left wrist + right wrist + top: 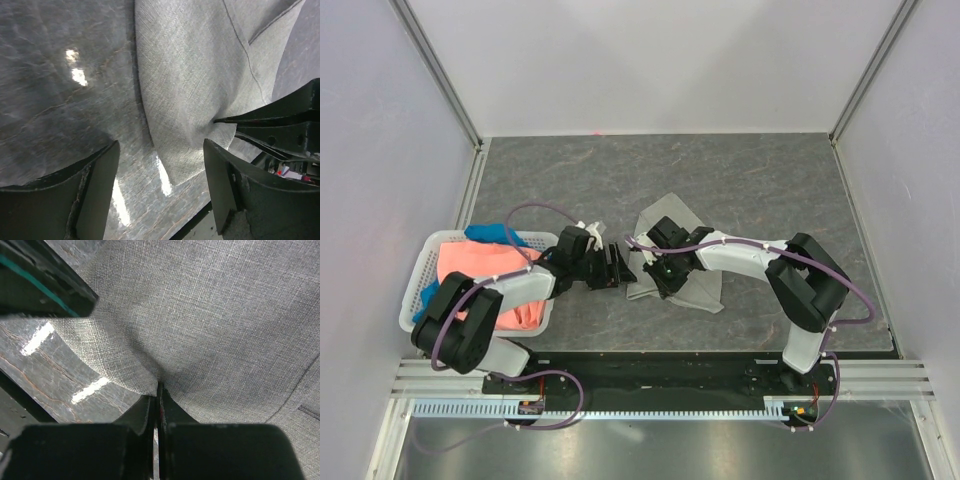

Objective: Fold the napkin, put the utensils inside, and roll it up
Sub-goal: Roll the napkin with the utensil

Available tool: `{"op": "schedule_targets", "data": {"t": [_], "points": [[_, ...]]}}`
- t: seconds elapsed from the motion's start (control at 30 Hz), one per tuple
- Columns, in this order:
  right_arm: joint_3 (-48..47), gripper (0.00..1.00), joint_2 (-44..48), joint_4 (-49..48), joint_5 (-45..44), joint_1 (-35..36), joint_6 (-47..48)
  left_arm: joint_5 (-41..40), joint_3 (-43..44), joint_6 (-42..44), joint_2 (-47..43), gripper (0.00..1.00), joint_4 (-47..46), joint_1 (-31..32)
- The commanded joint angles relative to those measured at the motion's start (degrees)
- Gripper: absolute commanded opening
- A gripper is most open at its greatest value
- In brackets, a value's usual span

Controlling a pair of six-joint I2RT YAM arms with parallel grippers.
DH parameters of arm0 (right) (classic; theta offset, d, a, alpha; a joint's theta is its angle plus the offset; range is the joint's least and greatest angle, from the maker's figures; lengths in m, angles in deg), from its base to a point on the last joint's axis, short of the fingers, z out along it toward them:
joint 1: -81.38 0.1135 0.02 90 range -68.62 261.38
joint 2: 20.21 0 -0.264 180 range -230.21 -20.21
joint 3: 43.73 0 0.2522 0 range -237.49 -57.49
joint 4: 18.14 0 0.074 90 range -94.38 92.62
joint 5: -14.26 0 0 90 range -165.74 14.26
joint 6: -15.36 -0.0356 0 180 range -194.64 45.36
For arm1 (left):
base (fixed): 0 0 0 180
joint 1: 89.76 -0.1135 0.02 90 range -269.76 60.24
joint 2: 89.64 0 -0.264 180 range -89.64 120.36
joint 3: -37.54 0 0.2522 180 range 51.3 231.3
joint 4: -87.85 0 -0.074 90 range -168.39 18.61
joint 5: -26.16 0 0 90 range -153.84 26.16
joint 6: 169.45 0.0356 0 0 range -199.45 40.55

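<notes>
Enclosure with plain white walls (670,60). The floor is a dark grey table (770,180), stone-veined and glossy enough to throw white glare patches in both wrist views.

The napkin (705,292) is light grey and unpatterned. It lies crumpled at the centre of the top view, slightly right of middle. One flap points toward the upper frame, another spreads toward the lower right. Outline irregular, not flat.

The right gripper (663,275) sits at the cloth's lower-left edge. The right wrist view settles its state. The right gripper (159,390) is clenched at bottom centre with the napkin (210,315) pinched between its tips, and a dark pucker radiates from the bite.

The left gripper (613,268) is just left of the cloth, released, jaws wide, nothing between them.

In the left wrist view the napkin (190,75) comes down from the upper frame as a rounded lobe. Its tip falls between the fingers (95,195) of the left gripper (162,190); contact cannot be told. The right gripper (280,122) enters from the right edge, biting the cloth's border.

Only the top view shows the white slatted basket (415,290) at the left. It holds a coral-orange cloth (470,262) and a blue cloth (490,234).

The weave is a fine crosshatch, linen-like. A stitched hem (240,45) crosses the upper right of the left wrist view. The fingers are matte black, hard and wedge-shaped.
</notes>
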Motion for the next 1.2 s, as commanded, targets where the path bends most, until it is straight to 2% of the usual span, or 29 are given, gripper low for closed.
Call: {"op": "schedule_targets", "data": {"t": [0.0,0.1,0.2,0.3,0.33,0.43,0.57,0.6,0.7,0.73,0.83,0.93,1.17], "points": [[1.7,0.01,0.3,-2.1,0.0,0.1,-0.6,-0.4,-0.6,-2.3,2.9,0.75,-4.1,1.3],[2.7,0.01,0.8,-4.3,0.1,0.1,-2.8,0.7,-1.3,-3.7,5.2,0.73,-5.7,1.5],[3.0,0.02,0.8,-4.8,0.0,0.1,-3.0,1.0,-1.7,-4.4,6.5,0.67,-6.1,1.8],[2.8,0.02,0.7,-5.0,-0.7,0.1,-2.9,0.6,-2.1,-4.4,6.4,0.53,-4.9,2.2],[2.8,0.02,0.7,-5.0,-0.8,0.1,-3.0,0.4,-2.0,-4.2,6.2,0.46,-4.5,2.2],[2.5,0.02,0.9,-5.2,-1.4,0.1,-3.4,0.0,-0.9,-2.1,6.0,0.37,-1.4,2.8],[2.6,0.02,1.0,-5.2,-2.5,0.1,-3.8,-2.3,1.9,2.9,6.2,0.34,4.3,4.1],[2.6,0.02,1.0,-5.3,-2.5,0.1,-4.1,-2.6,2.1,3.5,6.2,0.35,5.0,4.2],[2.6,0.02,0.7,-5.4,-2.3,0.1,-4.9,-3.8,3.6,5.5,5.9,0.46,8.5,4.4],[2.4,0.02,0.6,-5.4,-1.7,0.1,-5.0,-4.7,4.0,5.7,5.6,0.59,10.3,4.4],[1.3,0.00,0.3,-4.2,1.0,0.0,-5.6,-7.8,4.8,4.9,2.0,0.75,11.8,4.4],[-2.5,0.00,-1.1,-0.6,3.6,-0.4,-5.6,-10.3,4.3,4.8,-3.3,0.79,11.9,4.4],[-7.6,0.00,-4.6,5.7,9.9,-3.1,-5.3,-12.6,-1.9,7.6,-14.3,0.80,8.6,4.5]]}}
